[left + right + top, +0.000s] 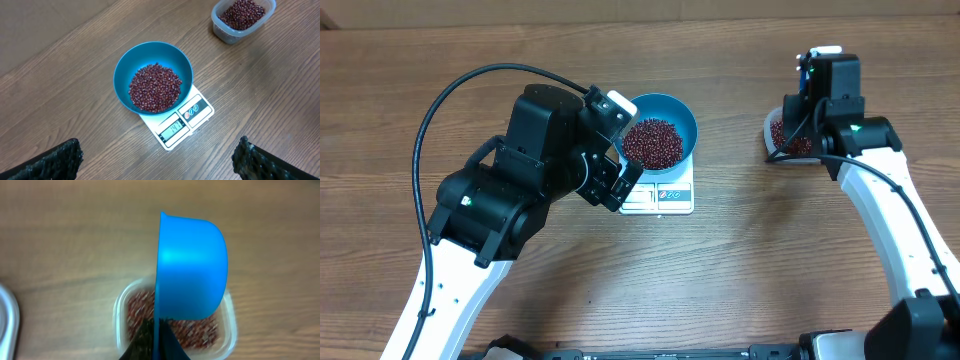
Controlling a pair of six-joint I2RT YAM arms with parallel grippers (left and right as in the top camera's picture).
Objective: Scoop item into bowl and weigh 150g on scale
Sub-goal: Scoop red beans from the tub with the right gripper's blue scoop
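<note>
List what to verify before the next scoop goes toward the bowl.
1. The bowl sits on the scale: ok.
2. The beans are in the bowl: ok.
3. The display shows the target weight: cannot tell, digits too small.
4. The right gripper is shut on the scoop handle: ok.
5. The scoop is above the tub of beans: ok.
6. The left gripper is open, holds nothing and is clear of the bowl: ok.
</note>
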